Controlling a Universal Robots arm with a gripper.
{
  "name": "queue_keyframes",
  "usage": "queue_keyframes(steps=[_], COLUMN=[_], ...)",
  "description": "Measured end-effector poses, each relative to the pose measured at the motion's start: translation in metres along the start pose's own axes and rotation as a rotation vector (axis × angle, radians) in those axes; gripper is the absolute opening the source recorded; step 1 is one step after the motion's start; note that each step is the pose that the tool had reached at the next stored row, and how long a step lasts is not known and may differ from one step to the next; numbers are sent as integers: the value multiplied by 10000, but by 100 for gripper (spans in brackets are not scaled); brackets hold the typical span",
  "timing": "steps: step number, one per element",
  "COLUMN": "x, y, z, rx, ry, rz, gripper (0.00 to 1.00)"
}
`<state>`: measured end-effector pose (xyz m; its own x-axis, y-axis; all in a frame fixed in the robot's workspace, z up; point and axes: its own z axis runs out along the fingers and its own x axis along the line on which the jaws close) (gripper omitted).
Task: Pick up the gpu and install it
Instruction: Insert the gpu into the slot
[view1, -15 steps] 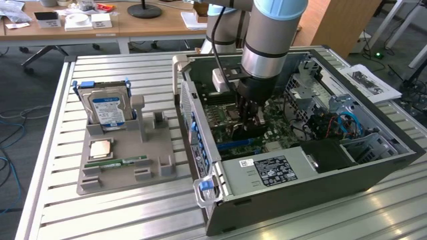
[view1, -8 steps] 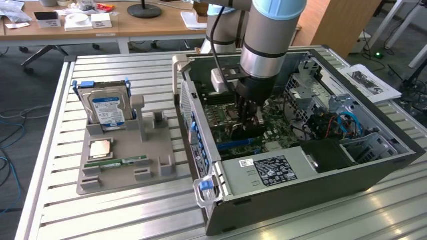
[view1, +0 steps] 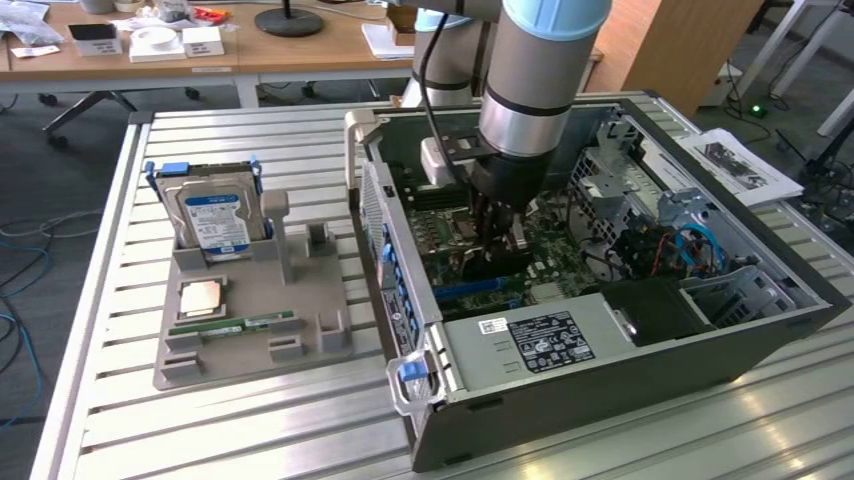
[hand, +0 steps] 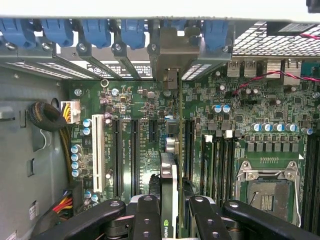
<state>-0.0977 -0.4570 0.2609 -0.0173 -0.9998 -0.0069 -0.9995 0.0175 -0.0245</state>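
Install step. gripper (hand: 173, 212) part-closed, clamping the gpu (hand: 169, 177) on edge inside the PC case (view1: 747, 330), over the motherboard (hand: 240, 115) PCIe slots (hand: 134, 150). Long axis runs parallel to the slots, silver bracket (hand: 170, 55) toward the rear panel. Can't tell if it's seated. Judgement: seating needs edge-to-slot alignment and 1 straight push.

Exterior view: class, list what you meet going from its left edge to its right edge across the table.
Hard drive → claw gripping the graphics card → blue cables → printed sheet.
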Motion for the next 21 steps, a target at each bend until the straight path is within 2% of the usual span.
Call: queue_keyframes(steps=[21], x=[1], y=[17], z=[49], rx=[0], ry=[1], rz=[2], gripper=[27])
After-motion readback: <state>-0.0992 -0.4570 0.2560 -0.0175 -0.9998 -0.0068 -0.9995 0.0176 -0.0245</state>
